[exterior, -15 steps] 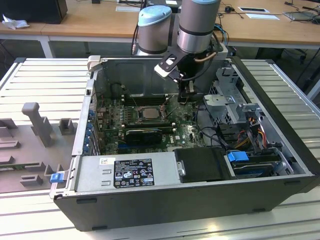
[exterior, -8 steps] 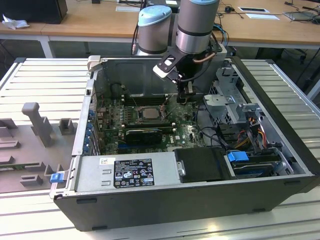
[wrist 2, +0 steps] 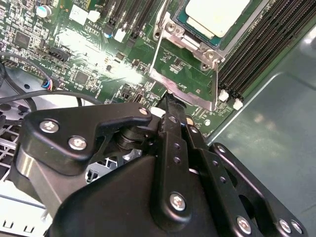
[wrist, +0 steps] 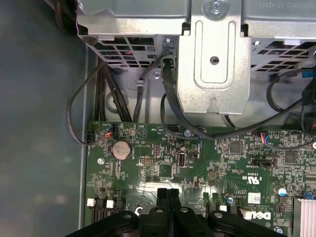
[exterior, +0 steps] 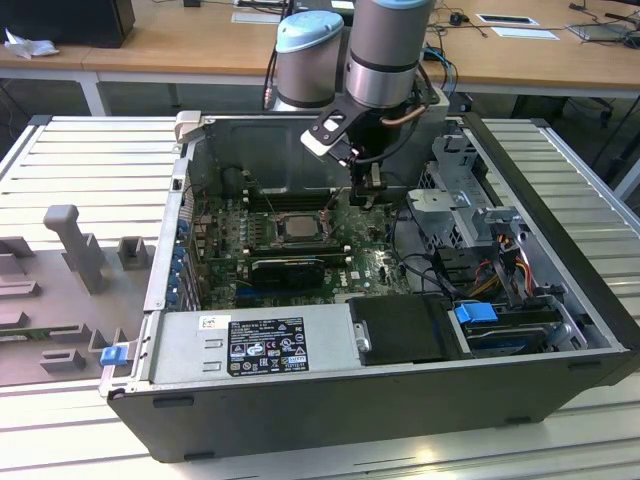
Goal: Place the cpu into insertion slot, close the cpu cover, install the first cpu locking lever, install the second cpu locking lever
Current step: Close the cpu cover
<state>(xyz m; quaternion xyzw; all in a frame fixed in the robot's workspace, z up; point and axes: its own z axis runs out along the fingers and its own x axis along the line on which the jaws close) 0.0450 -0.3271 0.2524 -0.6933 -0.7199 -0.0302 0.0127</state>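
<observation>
A ribbed metal table carries an open computer case and grey fixtures.

The exterior view looks down into the open computer case; both wrist views sit close over its motherboard.

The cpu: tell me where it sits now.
In the exterior view, the cpu lies in the insertion slot at the middle of the motherboard, to the exterior view's left of the gripper.

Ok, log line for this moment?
cpu in insertion slot | end effector shut, beside slot on exterior view's right
</observation>
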